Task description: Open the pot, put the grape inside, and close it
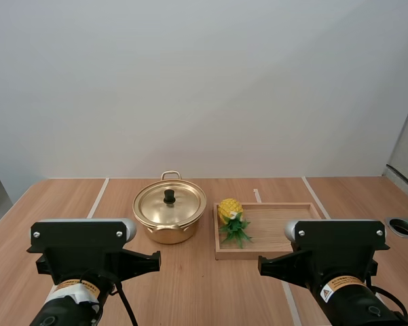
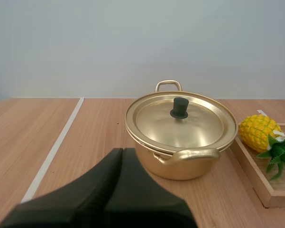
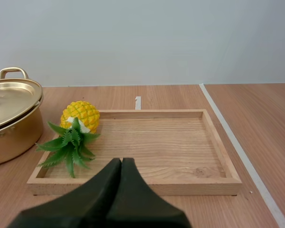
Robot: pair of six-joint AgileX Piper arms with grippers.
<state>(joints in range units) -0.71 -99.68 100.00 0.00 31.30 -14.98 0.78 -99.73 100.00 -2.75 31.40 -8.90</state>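
At table centre: pot with lid on; pineapple lies in tray to its right.
Left gripper and right gripper both closed, empty, near edge; no grape visible; scene fits start or finish alike.

Pot on table, lid on it. Wooden tray just right of pot. Pineapple lies in tray's left end, nearest the pot, leaves toward the arms
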